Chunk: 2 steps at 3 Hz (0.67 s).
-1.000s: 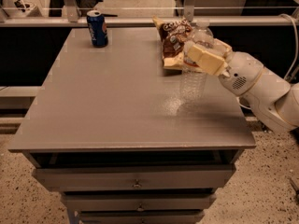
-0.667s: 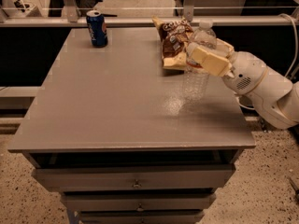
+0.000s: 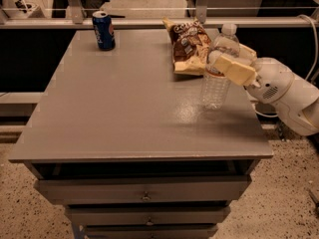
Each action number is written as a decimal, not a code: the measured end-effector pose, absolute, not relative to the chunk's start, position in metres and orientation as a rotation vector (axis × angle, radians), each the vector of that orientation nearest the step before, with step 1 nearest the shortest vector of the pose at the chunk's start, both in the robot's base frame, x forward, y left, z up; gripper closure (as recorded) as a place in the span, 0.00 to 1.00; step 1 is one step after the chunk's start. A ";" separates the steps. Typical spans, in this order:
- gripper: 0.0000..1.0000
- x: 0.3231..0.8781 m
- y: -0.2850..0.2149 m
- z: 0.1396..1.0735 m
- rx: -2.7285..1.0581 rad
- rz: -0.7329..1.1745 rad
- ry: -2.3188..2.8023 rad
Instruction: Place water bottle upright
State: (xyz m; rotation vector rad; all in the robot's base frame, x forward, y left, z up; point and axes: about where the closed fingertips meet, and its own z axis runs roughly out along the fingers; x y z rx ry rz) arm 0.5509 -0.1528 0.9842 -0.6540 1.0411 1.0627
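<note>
The surface [image 3: 124,113] is seen from above its front, close, facing rearward; the claw [image 3: 225,61], gripping the water bottle [image 3: 215,91], is framed right.

The smooth cream plastic gripper [image 3: 225,57], at 3 o'clock on the matt grey table [image 3: 124,113], clasps the clear ribbed plastic water bottle [image 3: 215,89]; the blue soda can [image 3: 103,31] looks glossy metal, the snack bag [image 3: 188,46] shiny.

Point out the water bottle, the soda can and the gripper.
water bottle [image 3: 215,89]: camera view, lower ribbed body.
soda can [image 3: 103,32]: camera view, blue side wall.
gripper [image 3: 224,55]: camera view, between fingertips clamping the bottle over the table [image 3: 139,98].
</note>
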 end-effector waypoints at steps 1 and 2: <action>1.00 0.545 -0.159 0.979 -0.662 1.105 1.004; 1.00 0.545 -0.163 0.975 -0.689 1.144 0.998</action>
